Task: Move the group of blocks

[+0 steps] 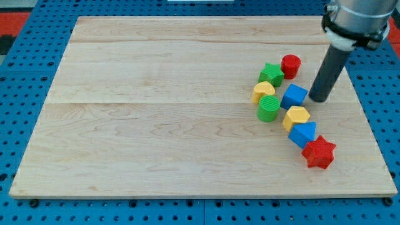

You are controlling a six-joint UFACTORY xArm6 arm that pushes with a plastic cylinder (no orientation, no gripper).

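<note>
My tip stands just beside the blue cube, at its 3 o'clock, so the group lies from 11 o'clock round to 6 o'clock of it: red cylinder, green star, yellow block, green cylinder, yellow hexagon, blue block and red star, curving down the board's right side. The rod leans slightly, entering from 1 o'clock; it has no fingers to spread or close, and whether it touches the cube I cannot tell

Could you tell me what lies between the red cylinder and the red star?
In the camera view, the blue cube, yellow hexagon and blue block lie between red cylinder and red star.
</note>
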